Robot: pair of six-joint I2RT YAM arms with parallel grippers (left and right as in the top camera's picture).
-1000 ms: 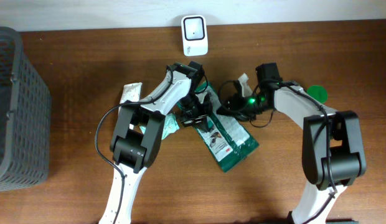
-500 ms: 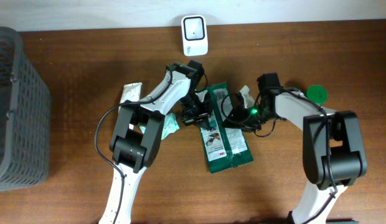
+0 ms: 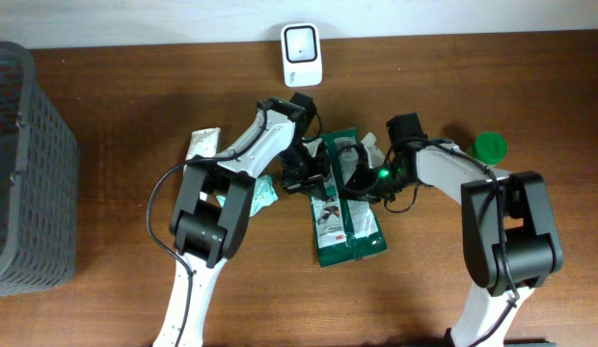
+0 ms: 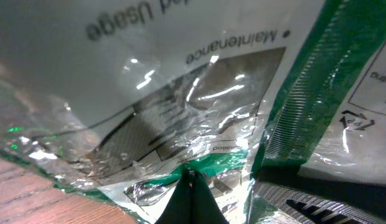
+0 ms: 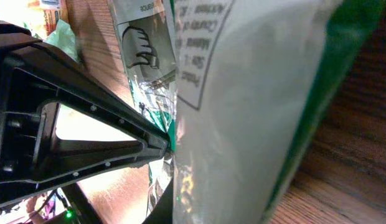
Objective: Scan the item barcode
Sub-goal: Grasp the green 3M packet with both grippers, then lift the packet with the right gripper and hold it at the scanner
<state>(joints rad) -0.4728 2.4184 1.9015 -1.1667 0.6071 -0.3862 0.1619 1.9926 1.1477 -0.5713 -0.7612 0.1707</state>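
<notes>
- Brown wood-grain counter (image 3: 125,87) fills my overhead view, with a pale wall strip along its far edge.
- My left tool (image 4: 192,186) is fully closed. Its dark fingers meet in a narrow wedge and pinch the crinkled foil edge of the pouch (image 3: 347,217).
- My right tool (image 3: 362,159) is closed as well. In its wrist view one black, triangular finger (image 5: 87,143) presses its tip against the pouch's side, so I take it as gripped midway along its right side.
- Shiny plastic film makes up the pouch, flat and rectangular, dark green with white printed panels and a ribbed green seal strip.
- It lies lengthwise between the two tools. Its middle sits at the fingers, the top end lies beyond them and the rest trails toward me on the counter.
- Partly under the left arm lies a crumpled pale-green wrapper (image 3: 265,193), and farther left a small flat white-and-green packet (image 3: 203,145).
- Right of the right arm sits a round green lid (image 3: 490,146).
- At the far edge, beyond both tools, stands the white scanner (image 3: 302,54), a rounded box with a dark window.
- Far left stands a grey slatted basket (image 3: 29,164).
</notes>
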